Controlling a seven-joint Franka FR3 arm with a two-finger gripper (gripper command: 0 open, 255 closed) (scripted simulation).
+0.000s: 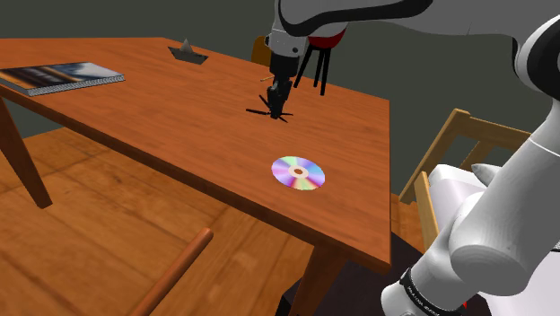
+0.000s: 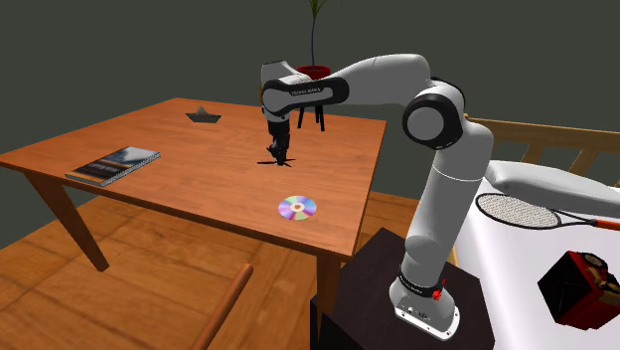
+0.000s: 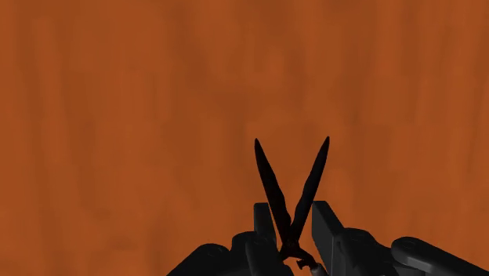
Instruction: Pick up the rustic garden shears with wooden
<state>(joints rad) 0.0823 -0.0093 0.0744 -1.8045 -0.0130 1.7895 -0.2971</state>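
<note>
The reddish-brown wooden desk [image 1: 161,108] carries several things. The white arm [image 2: 437,179] reaches over it from the edge nearest its stand. A flat magazine with a dark cover [image 1: 63,76] lies at the corner on the shoulder view's left. An iridescent round disc [image 1: 298,173] sits near the near edge. A small grey paper boat [image 1: 188,54] is by the far corner. Between boat and disc are dark, slim garden shears [image 3: 266,172], blades splayed in a V. The black end effector [image 3: 291,216] is narrowed, clasping them just beyond the pivot.

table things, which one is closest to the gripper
The dark shears, right beneath the gripper. The shiny disc, the book and the small grey folded shape all sit well apart from it.
</note>
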